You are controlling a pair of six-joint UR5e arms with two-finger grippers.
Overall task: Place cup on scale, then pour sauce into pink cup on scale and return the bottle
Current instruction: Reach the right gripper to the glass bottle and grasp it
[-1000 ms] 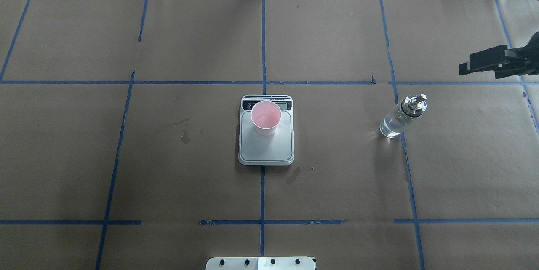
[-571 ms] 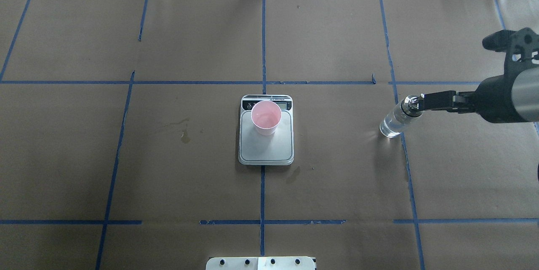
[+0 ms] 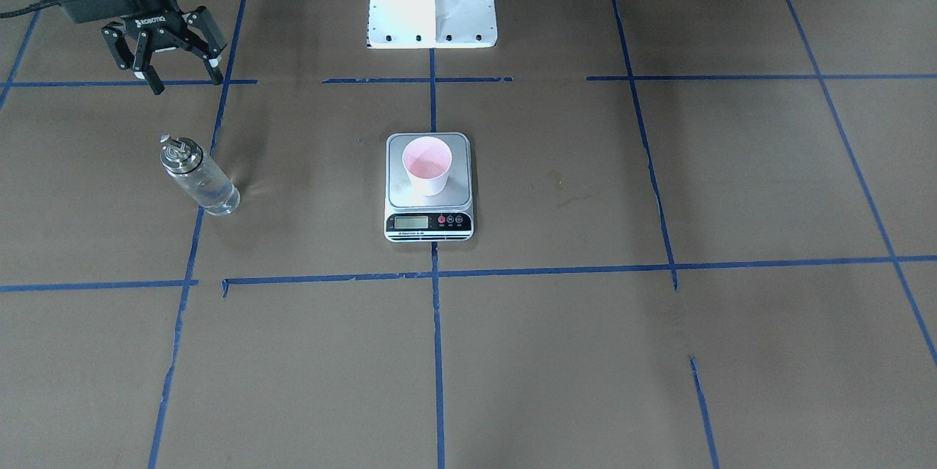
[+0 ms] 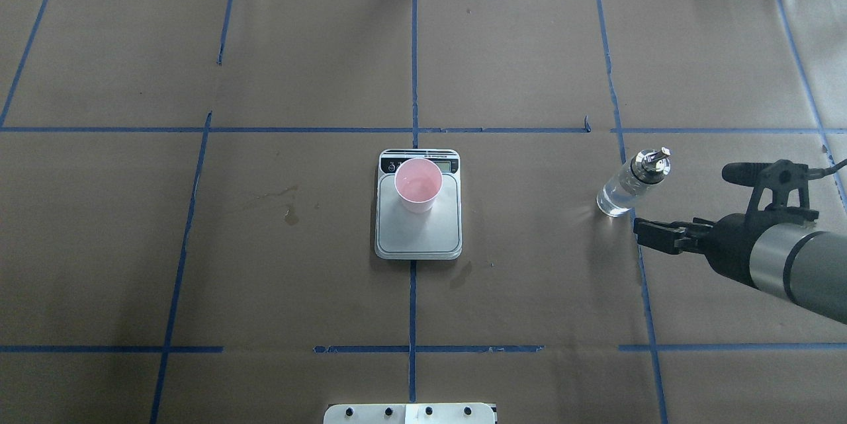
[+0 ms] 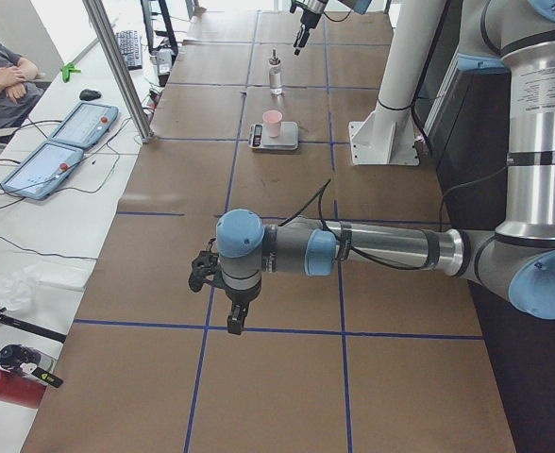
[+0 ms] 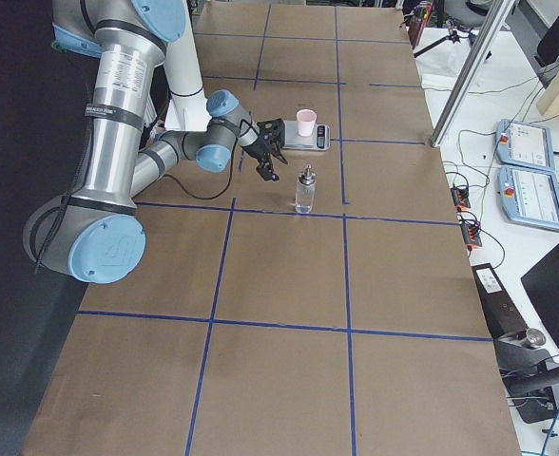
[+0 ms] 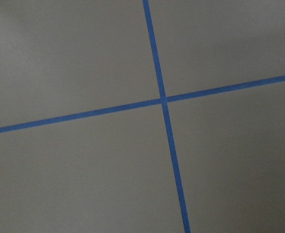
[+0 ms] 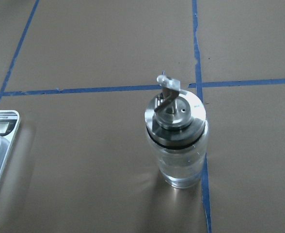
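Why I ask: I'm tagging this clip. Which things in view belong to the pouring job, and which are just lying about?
Job in hand:
- cup, standing on the scale
- bottle, upright on the table
- right gripper, open, near the bottle, not touching it

Just lying about:
- blue-edged tablets on the side bench
- computer mouse
- dark stain on the table paper

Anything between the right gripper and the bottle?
Nothing. In the front-facing view only bare brown paper shows between the right gripper and the bottle.
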